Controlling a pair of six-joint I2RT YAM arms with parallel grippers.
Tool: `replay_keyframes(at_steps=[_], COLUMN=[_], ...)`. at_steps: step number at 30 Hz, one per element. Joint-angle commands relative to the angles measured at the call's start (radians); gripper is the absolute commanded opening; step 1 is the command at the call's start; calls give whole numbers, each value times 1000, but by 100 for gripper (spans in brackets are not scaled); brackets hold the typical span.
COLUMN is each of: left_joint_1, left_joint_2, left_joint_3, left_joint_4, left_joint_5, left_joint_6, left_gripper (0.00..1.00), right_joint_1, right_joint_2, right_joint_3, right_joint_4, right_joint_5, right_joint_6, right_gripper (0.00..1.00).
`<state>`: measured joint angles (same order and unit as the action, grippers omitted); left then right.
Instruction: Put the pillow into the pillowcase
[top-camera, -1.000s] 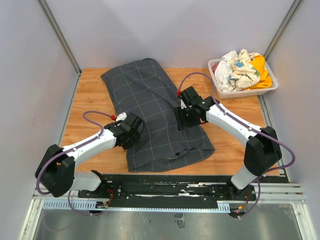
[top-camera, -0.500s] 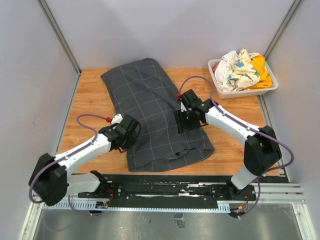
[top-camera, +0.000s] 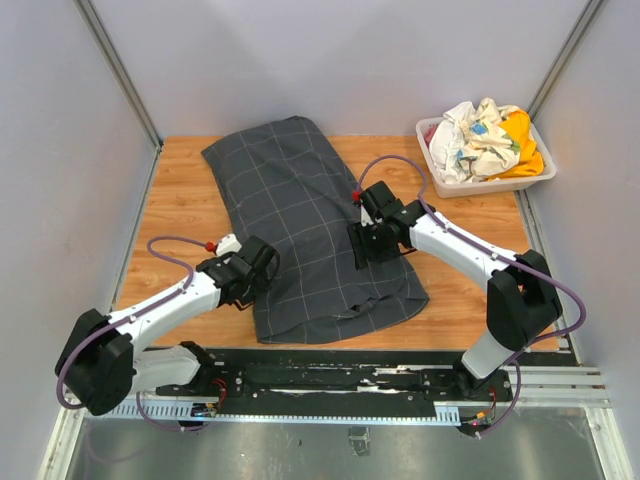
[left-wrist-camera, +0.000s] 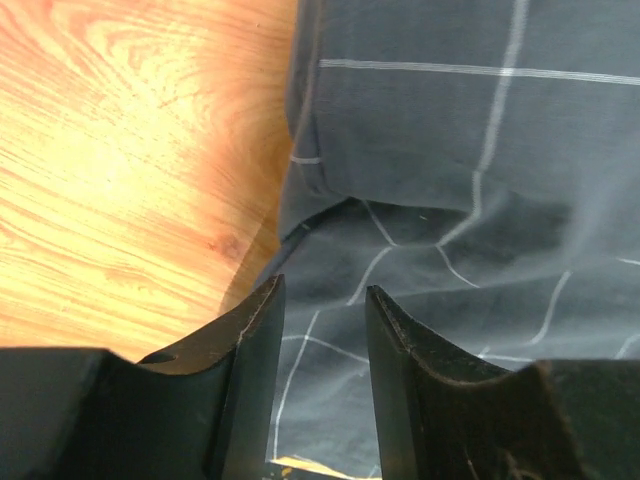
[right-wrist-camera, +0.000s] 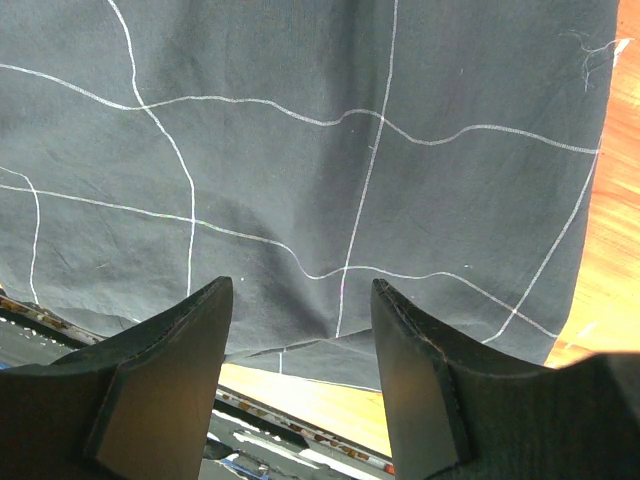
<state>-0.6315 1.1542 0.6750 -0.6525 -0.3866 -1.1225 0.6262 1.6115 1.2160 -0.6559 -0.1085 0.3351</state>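
The pillowcase (top-camera: 300, 200) lies beneath both pairs of jaws — parted, gripping nothing.

Charcoal grid-checked pillowcase (top-camera: 310, 230) lies spread diagonally on the table (top-camera: 180, 200).

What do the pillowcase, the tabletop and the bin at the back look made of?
Pillowcase: thin woven fabric, matte, by its creases and soft folds. Tabletop: wood or wood-look laminate, slightly glossy, visible grain. Bin: probably plastic, smooth white moulded rim.
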Motion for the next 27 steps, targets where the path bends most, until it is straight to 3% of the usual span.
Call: replay_keyframes(at_steps=[1, 8, 18, 21, 25, 27], left_joint_1=[3, 16, 18, 18, 18, 18], left_joint_2=[10, 6, 105, 132, 144, 137], left_joint_3=[-57, -78, -113, -122, -126, -126], left_joint_4=[115, 241, 404, 424, 407, 390], left_joint_5=[-70, -159, -76, -64, -77, -88], left_joint_6=[-50, -9, 44, 43, 41, 36], left_gripper=[45, 52, 51, 44, 9, 0], right_joint_1=[18, 17, 18, 18, 18, 18], right_joint_2=[-14, -17, -9, -10, -16, -16], right_joint_3=[0, -10, -13, -13, -17, -20], right_joint_4=[-14, -17, -13, -13, -11, -12], right_joint_5=[2, 1, -1, -2, 3, 4], right_joint_6=[0, 0, 0, 2, 3, 3], right_gripper=[59, 59, 59, 59, 59, 59])
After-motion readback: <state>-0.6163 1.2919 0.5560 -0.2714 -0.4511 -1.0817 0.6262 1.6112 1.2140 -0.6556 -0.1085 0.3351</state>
